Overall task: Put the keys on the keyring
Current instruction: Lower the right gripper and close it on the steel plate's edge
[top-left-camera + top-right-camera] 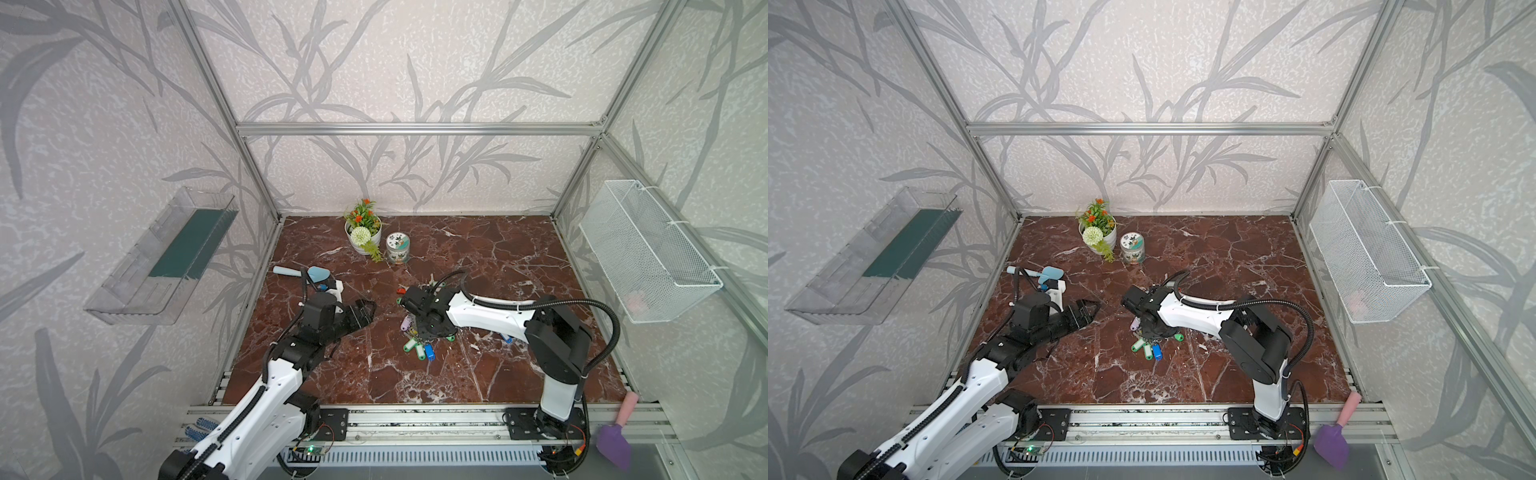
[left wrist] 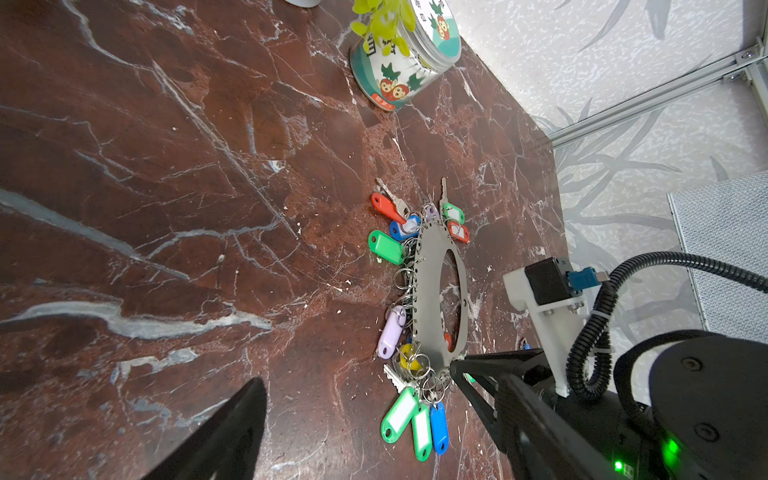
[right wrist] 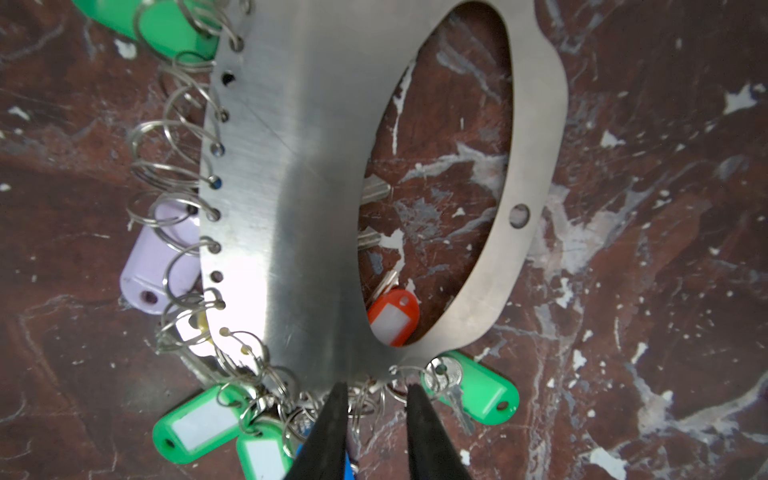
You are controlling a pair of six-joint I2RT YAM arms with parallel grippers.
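The keyring [image 3: 299, 166], a flat grey metal oval with a large hole, lies on the marble table [image 3: 665, 208] with small rings along its edge. Keys with green [image 3: 195, 424], lilac [image 3: 153, 266] and red [image 3: 392, 318] tags lie around and under it. My right gripper [image 3: 375, 388] sits at the plate's end, its jaws a narrow gap apart over the small rings and pinching nothing that I can see. In both top views its wrist covers most of the keyring, with green keys [image 1: 411, 345] [image 1: 1138, 345] showing beside it. My left gripper [image 2: 356, 373] [image 1: 365, 311] hangs wide open and empty to the left of the keyring [image 2: 432, 291].
At the back of the table stand a flower pot [image 1: 363, 235] and a printed tin [image 1: 397, 248]. A light-blue scoop [image 1: 301, 273] lies near the left arm. A wire basket [image 1: 648, 253] hangs on the right wall and a clear shelf [image 1: 162, 257] on the left wall.
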